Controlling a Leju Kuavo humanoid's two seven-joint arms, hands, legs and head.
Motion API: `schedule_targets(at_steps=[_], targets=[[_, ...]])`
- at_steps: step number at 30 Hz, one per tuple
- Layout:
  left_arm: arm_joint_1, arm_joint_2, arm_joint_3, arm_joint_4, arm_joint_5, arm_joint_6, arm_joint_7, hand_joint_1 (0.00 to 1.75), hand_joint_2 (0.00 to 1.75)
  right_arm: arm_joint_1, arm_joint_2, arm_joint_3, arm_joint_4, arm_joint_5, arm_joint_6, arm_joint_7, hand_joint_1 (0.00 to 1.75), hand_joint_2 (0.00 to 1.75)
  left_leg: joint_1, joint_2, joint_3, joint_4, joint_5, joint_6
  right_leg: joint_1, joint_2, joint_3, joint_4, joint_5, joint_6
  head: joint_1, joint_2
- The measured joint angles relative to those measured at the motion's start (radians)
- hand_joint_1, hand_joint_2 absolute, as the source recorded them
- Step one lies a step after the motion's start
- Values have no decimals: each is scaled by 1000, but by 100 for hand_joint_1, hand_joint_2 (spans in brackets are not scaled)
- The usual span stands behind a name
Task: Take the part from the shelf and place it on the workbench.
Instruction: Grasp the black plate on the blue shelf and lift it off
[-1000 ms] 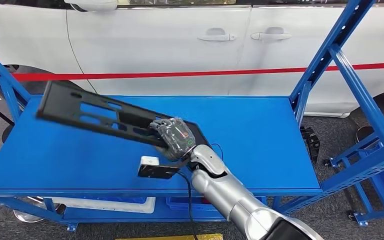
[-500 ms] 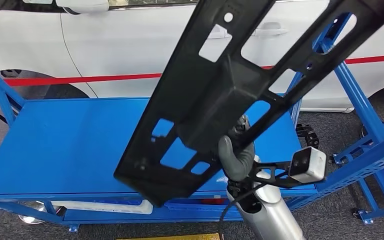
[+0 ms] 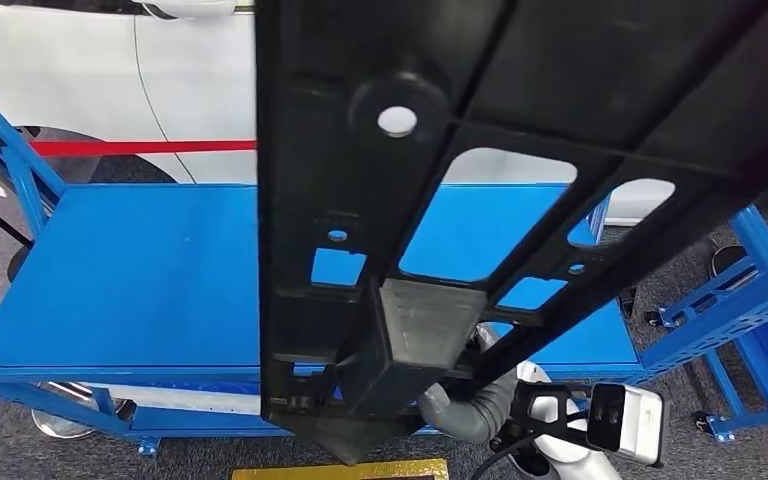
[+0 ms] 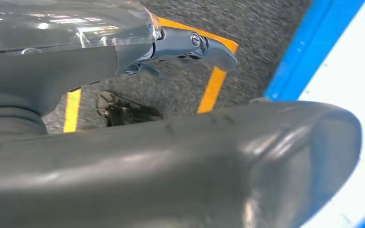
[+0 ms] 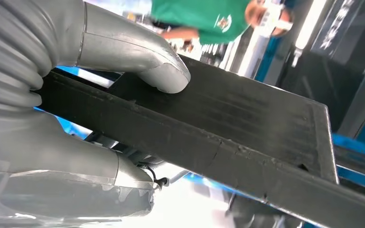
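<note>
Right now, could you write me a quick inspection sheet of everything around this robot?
Surface: blue shelf deck, bare where it shows.
Job's things: black part, long with cut-out openings, lifted off the deck, close to the head camera.
Clutter: nothing seen.
Hands: right hand grips the black part, thumb pressed on its flat face; left hand holds nothing, over grey floor.
Cables: black cable near the right wrist camera.
Surroundings: white car, red stripe, blue frame posts, yellow floor tape, a person in green.

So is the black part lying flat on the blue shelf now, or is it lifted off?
Lifted off. The black part stands raised close before the head camera, above the blue shelf; the right hand grips it.
</note>
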Motion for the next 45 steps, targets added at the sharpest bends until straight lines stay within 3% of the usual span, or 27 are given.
schedule_targets(at_steps=[2,4,5,8,10,12,13,14,16,18,20,21,23,24,26,28,29,30,31,33,35,36,38,40,43,44,45], targets=[[2,0,-1,0,-8,5,5,0,0,15,-17,0,-17,38,-38,-24,169,175,0,-1,-10,5,10,-6,-4,-1,87,-126,49,-2,0,0],[3,0,-1,0,-12,3,6,0,0,25,-32,0,-33,66,-60,-46,169,175,-1,-2,-17,10,19,-16,-1,0,156,-236,76,-8,-1,0],[4,0,-2,0,-12,1,5,0,0,28,-39,0,-40,73,-65,-54,169,175,-2,-1,-19,11,24,-22,2,1,166,-259,78,-12,0,0],[6,1,-2,0,-12,-4,-5,0,0,32,-53,0,-52,78,-54,-61,169,175,-1,0,-27,12,29,-40,2,3,151,-268,96,-29,0,0],[8,0,-2,0,-12,-7,-11,0,0,30,-57,0,-59,84,-40,-61,169,175,0,0,-49,66,-33,-48,-1,4,135,-272,116,-45,-1,0],[6,0,-2,0,-15,-13,-14,0,0,28,-58,1,-64,94,-35,-61,169,175,1,0,-83,190,-132,-53,4,8,113,-271,133,-54,-2,0],[6,0,-2,0,-18,-15,-15,0,0,26,-58,2,-66,100,-37,-60,169,175,1,0,-94,251,-164,-55,6,10,101,-270,142,-55,-2,0],[5,0,-2,0,-20,-17,-15,0,0,25,-58,4,-70,108,-39,-58,169,175,1,0,-94,289,-173,-55,9,14,88,-267,150,-55,-2,0],[4,0,-2,0,-27,-18,-14,0,0,24,-58,9,-87,123,-48,-49,169,175,0,-3,-44,260,-137,-50,12,25,64,-261,164,-54,-2,0],[3,2,-2,0,-35,-17,-6,0,0,24,-57,12,-110,135,-58,-35,169,175,-3,-34,60,123,-100,-35,13,38,45,-253,176,-49,-1,0],[3,4,-2,0,-42,-14,5,0,0,25,-57,13,-135,143,-66,-22,169,175,-6,-68,131,13,-100,-23,11,51,33,-249,189,-41,-1,0],[3,5,-2,0,-46,-13,10,0,0,25,-57,14,-145,145,-68,-18,169,175,-8,-72,142,-8,-105,-20,9,58,29,-249,197,-34,-1,0],[2,4,-3,0,-51,-11,19,0,0,28,-59,14,-163,145,-68,-16,169,175,-9,-51,137,-19,-92,-13,7,68,21,-250,207,-21,-1,0],[1,4,-3,0,-54,-10,22,0,0,30,-61,14,-171,145,-68,-16,169,175,-7,-38,133,-24,-82,-7,8,60,15,-241,195,-16,0,0],[0,2,-4,0,-57,-10,27,0,0,32,-66,14,-181,145,-66,-16,169,175,-3,-10,119,-33,-63,4,6,27,-12,-170,120,-9,2,0],[1,2,-5,0,-59,-10,28,0,0,35,-71,14,-186,145,-65,-16,169,175,-4,16,99,-30,-50,8,-1,9,-47,-48,39,0,3,0],[0,2,-5,0,-59,-10,29,0,0,37,-74,14,-187,145,-64,-16,169,175,-4,29,88,-28,-43,6,-5,6,-55,0,28,6,3,0],[0,1,-5,0,-60,-10,29,0,0,39,-77,14,-189,146,-64,-16,169,175,-4,41,75,-24,-37,3,-9,4,-50,21,40,10,3,0],[-1,0,-5,0,-60,-11,29,0,0,40,-81,14,-190,148,-64,-16,169,175,-3,52,62,-18,-32,0,-14,0,-27,8,67,15,3,0],[-5,-3,-5,0,-60,-14,28,0,0,41,-87,14,-191,156,-69,-17,169,175,-2,65,38,-2,-26,-10,-23,-11,65,-105,107,22,4,0],[-10,-5,-5,0,-63,-15,26,0,0,41,-92,14,-193,172,-80,-17,169,175,-3,70,21,13,-19,-23,-20,-14,138,-217,96,17,3,0],[-13,-6,-5,0,-65,-16,24,0,0,41,-93,14,-193,180,-87,-17,169,175,-3,71,16,16,-12,-30,-16,-14,150,-243,86,11,2,0],[-15,-9,-5,0,-67,-18,22,0,0,42,-98,14,-193,189,-96,-16,169,175,0,69,10,19,-1,-44,-11,-15,139,-250,95,-8,2,0],[-12,-13,-5,0,-68,-21,22,0,0,41,-103,14,-193,191,-101,-14,169,175,6,50,-8,49,-39,-53,-10,-17,122,-253,114,-29,2,0],[-8,-16,-5,0,-69,-21,19,0,0,40,-108,15,-188,187,-105,-15,169,175,8,15,-54,212,-174,-57,-2,-16,83,-253,145,-48,1,0],[-9,-16,-5,0,-69,-22,18,0,0,39,-110,15,-185,184,-105,-15,169,175,8,12,-61,264,-196,-57,2,-14,69,-252,155,-50,1,0],[-9,-16,-5,0,-71,-22,15,0,0,39,-112,15,-180,180,-103,-16,169,175,7,10,-56,290,-194,-54,6,-12,55,-251,165,-51,1,0]])
